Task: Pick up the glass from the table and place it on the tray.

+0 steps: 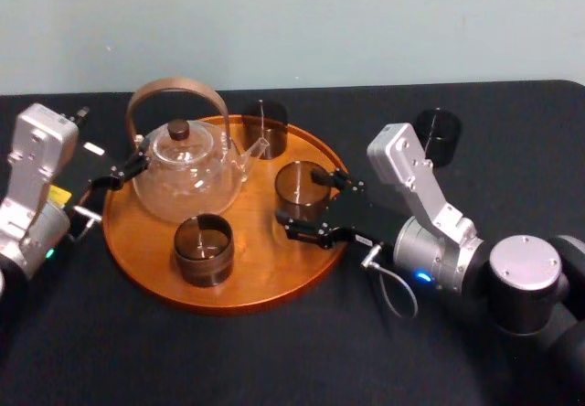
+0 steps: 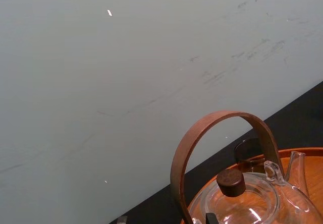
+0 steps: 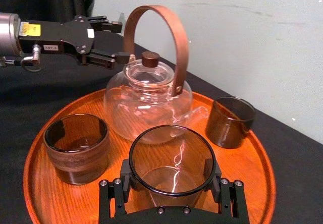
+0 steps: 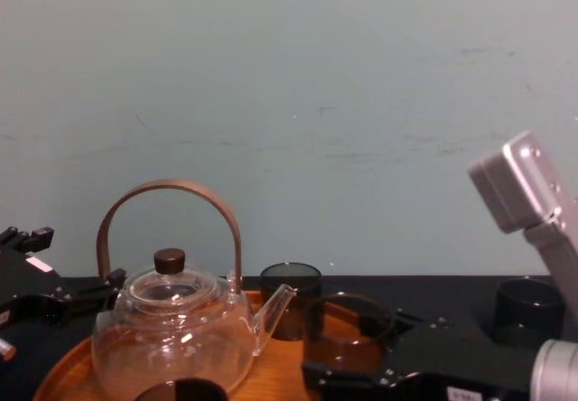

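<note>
the right gripper point(image 1: 302, 203) pinches the glass point(image 3: 171, 156) between its jaws over the tray point(image 3: 50, 199), seemingly mid-placing, next to settle and release; left gripper point(image 1: 135, 166), spread, flanks the teapot point(image 1: 187, 173).

Counting up: four dark glasses point(image 1: 203, 249) point(image 1: 265, 127) point(image 1: 300, 189) point(image 1: 438, 135), one clear glass teapot point(image 1: 187, 182) with one wooden handle point(image 1: 178, 86) and one dark lid knob point(image 1: 179, 131), one round wooden tray point(image 1: 228, 301), one black table point(image 1: 274, 360)
</note>
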Available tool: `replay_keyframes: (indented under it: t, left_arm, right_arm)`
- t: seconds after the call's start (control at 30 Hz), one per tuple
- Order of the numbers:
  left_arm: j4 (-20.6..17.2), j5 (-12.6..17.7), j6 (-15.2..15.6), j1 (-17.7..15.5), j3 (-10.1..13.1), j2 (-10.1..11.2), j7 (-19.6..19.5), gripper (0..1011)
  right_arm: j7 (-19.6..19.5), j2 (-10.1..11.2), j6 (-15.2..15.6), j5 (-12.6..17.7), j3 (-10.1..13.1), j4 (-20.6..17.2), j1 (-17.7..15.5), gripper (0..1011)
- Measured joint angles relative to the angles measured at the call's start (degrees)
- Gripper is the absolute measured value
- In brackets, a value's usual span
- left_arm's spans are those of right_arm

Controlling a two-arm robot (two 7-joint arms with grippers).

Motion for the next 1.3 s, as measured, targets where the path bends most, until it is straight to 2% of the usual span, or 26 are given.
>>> replay_keyframes:
  t: [0.9, 1.3]
  left_arm:
    - [0.00, 0.00, 0.00, 0.00, 0.00, 0.00, 0.00, 1009]
    - [0.00, 0.00, 0.00, 0.00, 0.00, 0.00, 0.00, 1010]
  right_arm:
    - [1.74, -3.79, -3.36, -1.07, -3.97, 8.86, 2.57, 905]
    - [2.86, -5.40, -5.03, -0.97, -4.82, 12.24, 3.65, 905]
